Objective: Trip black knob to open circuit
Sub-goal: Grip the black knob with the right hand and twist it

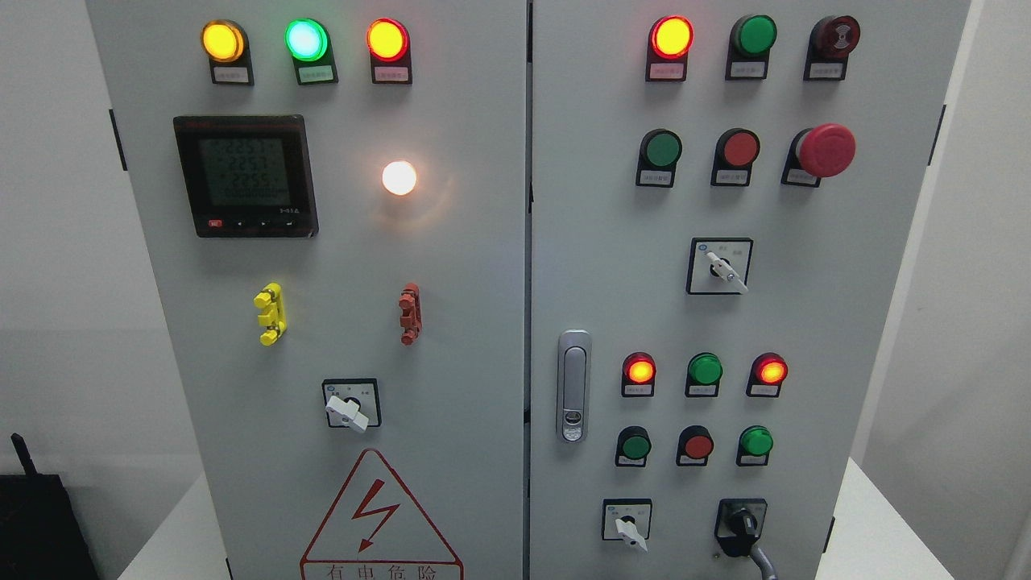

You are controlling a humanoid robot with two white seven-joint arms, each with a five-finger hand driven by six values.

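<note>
Grey cabinet (451,322) on white surface (878,532), pale walls. Black knob (742,524) bottom right, handle pointing down-right. My robot hands: out of view, state unknown.

1. You have flat, bare door to the left of the black knob (742,525), up to the white switch (629,528).
2. The knob's gray handle sticks out just under it and blocks the way from below.
3. Three round buttons (696,445) stick out above it.
4. The door handle (573,385) stands well off to the left.
</note>
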